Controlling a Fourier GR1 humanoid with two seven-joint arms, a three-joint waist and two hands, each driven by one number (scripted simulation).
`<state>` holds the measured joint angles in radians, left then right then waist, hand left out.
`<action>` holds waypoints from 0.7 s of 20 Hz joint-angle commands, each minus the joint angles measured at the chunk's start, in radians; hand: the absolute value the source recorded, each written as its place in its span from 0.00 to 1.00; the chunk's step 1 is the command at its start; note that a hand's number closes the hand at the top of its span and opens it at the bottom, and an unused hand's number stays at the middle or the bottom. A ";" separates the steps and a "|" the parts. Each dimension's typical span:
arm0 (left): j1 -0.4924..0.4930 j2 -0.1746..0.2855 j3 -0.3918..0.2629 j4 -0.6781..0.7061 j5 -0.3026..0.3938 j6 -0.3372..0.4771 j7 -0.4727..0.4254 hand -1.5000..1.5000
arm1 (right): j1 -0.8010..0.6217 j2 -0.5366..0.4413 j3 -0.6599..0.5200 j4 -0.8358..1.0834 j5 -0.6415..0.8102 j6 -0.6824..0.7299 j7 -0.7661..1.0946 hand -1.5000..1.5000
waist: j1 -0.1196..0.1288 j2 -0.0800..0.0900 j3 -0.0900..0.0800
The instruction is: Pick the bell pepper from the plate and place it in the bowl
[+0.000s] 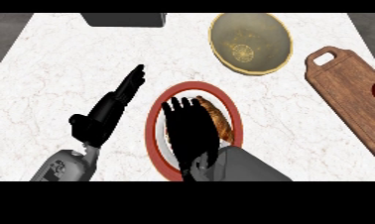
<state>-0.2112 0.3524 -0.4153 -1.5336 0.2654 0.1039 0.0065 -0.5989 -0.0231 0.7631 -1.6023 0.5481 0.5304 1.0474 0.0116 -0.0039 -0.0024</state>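
- Right forearm (245, 166), grey, comes in from the lower edge, closest of all, and reaches up over the plate (155, 124).
- Right hand (189, 129) lies spread above the plate's middle, fingers stretched out straight and pointing away from the robot; they are not curled round anything.
- Just right of those fingers, the pepper (219, 119) shows as an orange-brown strip, on the plate inside its red rim. The hand hides part of it, and I cannot tell whether the fingers touch it.
- Left hand (110, 111) sits on the counter (66, 59) left of the plate, fingers straight and together, pointing up and to the right, holding nothing. Its grey forearm (62, 166) shows at the lower left.
- Beyond the plate, up and to the right, stands the bowl (267, 34), olive-yellow with a pale pattern at its bottom, apart from the plate.
- Right of the bowl a wooden board (348, 89) lies at a slant, its handle hole towards the bowl.
- At the far edge, upper left, sits a dark grey box (124, 19).
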 commanded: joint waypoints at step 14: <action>0.024 -0.050 0.025 -0.018 -0.064 -0.005 0.004 0.50 | -0.069 0.022 0.226 0.028 0.026 -0.127 0.249 0.00 | -0.006 0.001 0.002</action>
<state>-0.1827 0.3238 -0.3910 -1.5421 0.2273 0.0838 0.0006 -0.6741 -0.0198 0.9207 -1.5517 0.5409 0.4419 1.1232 0.0075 -0.0027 -0.0007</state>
